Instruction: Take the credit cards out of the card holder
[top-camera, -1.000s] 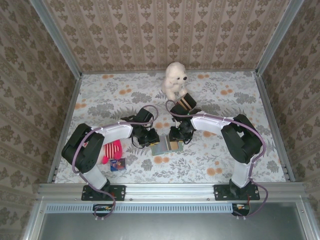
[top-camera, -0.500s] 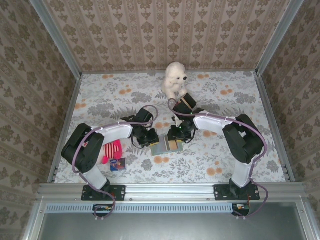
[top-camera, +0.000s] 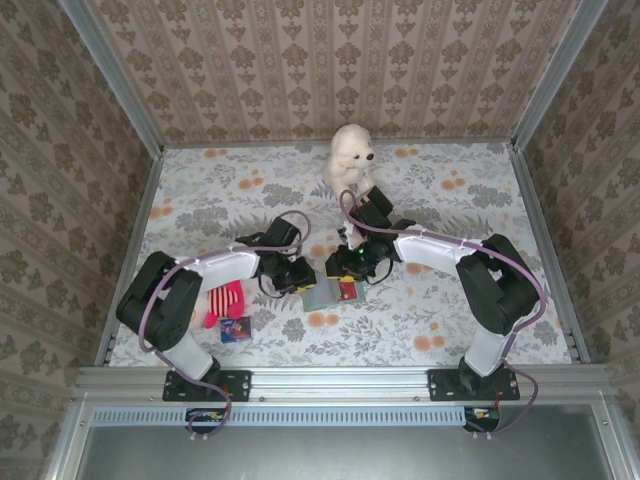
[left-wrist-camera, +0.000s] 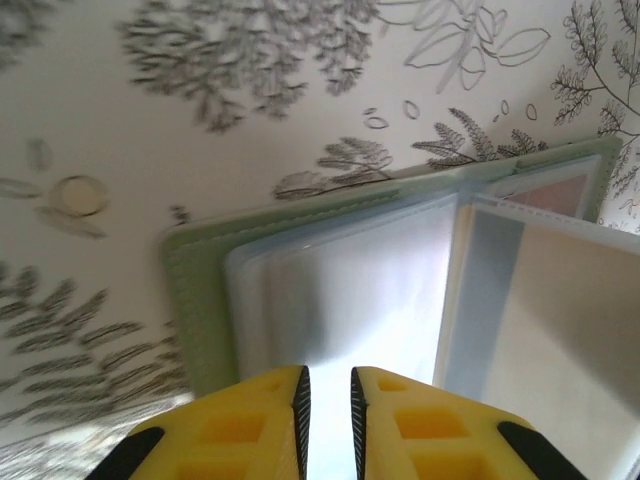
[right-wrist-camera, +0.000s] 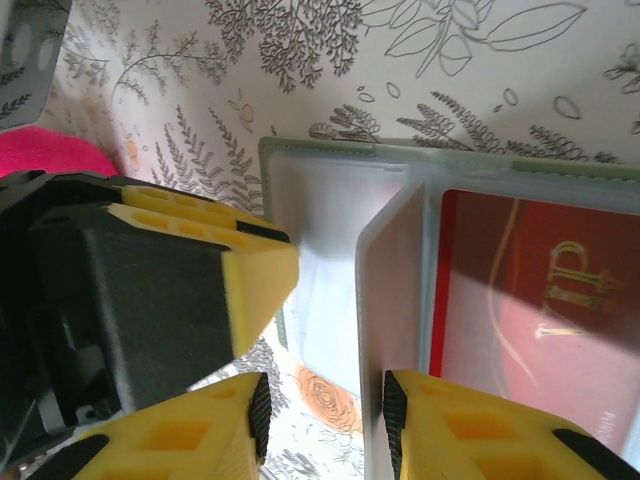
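**Red card now showing under my right claw**

Since a second ago my left claw (left-wrist-camera: 327, 400) has kept much the same place, at the near-left part of the flat sage-green folding card holder (left-wrist-camera: 188, 290). Its yellow fingers are almost together, with a thin slit between them over a clear pocket leaf. I cannot tell whether that leaf is caught. The holder lies open on the middle of the table, between my two claws, and has barely shifted.

The change is on its right page. It looked tan before, and now a glossy red plastic card (right-wrist-camera: 530, 290) with gold lettering shows there. My right claw (right-wrist-camera: 325, 420) has slid a little to the left, and has risen a little. Its fingers stand apart. A pale stiff leaf or card, I cannot tell which, stands on edge between them. It rests against the inner face of the right-hand finger, with a gap on its other side.

An aluminium rail (top-camera: 340, 378) runs nearest me and carries both my bases. Past it lies a white tablecloth printed with grey leaves and orange flowers (top-camera: 450, 300). A small dark blue square packet (top-camera: 236, 329) lies on the near left, with a bright pink soft thing (top-camera: 225, 298) just beyond it, beside my left arm. Well behind the holder sits a white plush animal (top-camera: 350, 158). Beige damask-patterned wall panels (top-camera: 330, 60) close off the back and both sides.
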